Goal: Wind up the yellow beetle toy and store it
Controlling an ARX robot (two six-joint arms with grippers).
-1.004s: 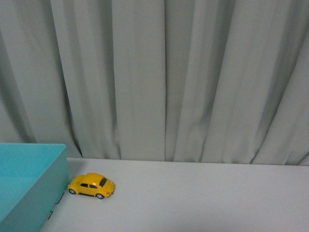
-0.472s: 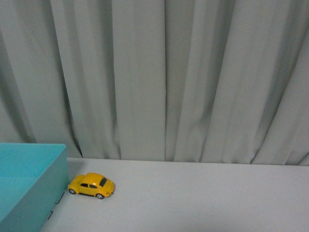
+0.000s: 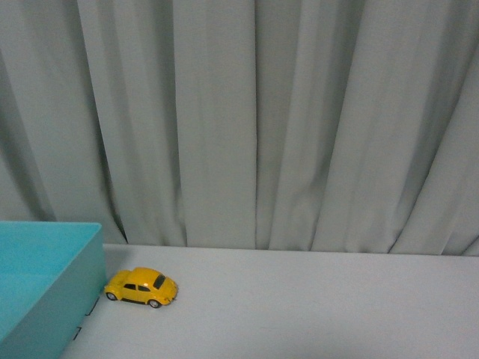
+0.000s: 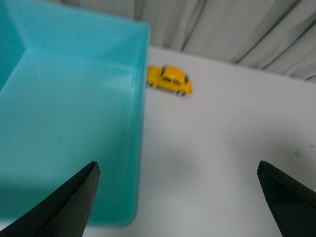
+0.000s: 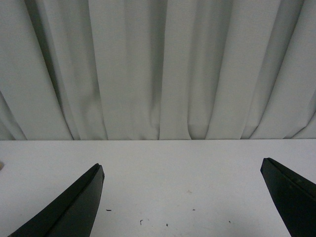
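The yellow beetle toy (image 3: 141,287) stood on its four wheels on the white bench (image 3: 314,307), toward the bench's left end and not far from its back edge, where the grey curtain (image 3: 254,120) hung. One end of the toy lay just beside the far corner of the teal bin (image 3: 71,295). Whether it touched the bin's wall could not be told.

It looked small, hard and light. Its glossy, rounded shell would probably be slippery, and a pinch over the domed roof would likely slide off. The flatter flanks, low on the doors between the wheels, seemed the safer place to take hold, with one finger on each side. Its wheels would probably let it roll away from a nudge along its length. The bin wall beside it left little room for a finger at that end. It did not look fragile, though a hard squeeze might mark the paint.

The left gripper (image 4: 176,165) hung above the bench by the bin's edge, with its fingers spread wide and nothing between them. The right gripper (image 5: 181,165) was likewise spread wide and empty over bare bench, well apart from the toy.

No brand, label or writing could be read on the toy or the bin.
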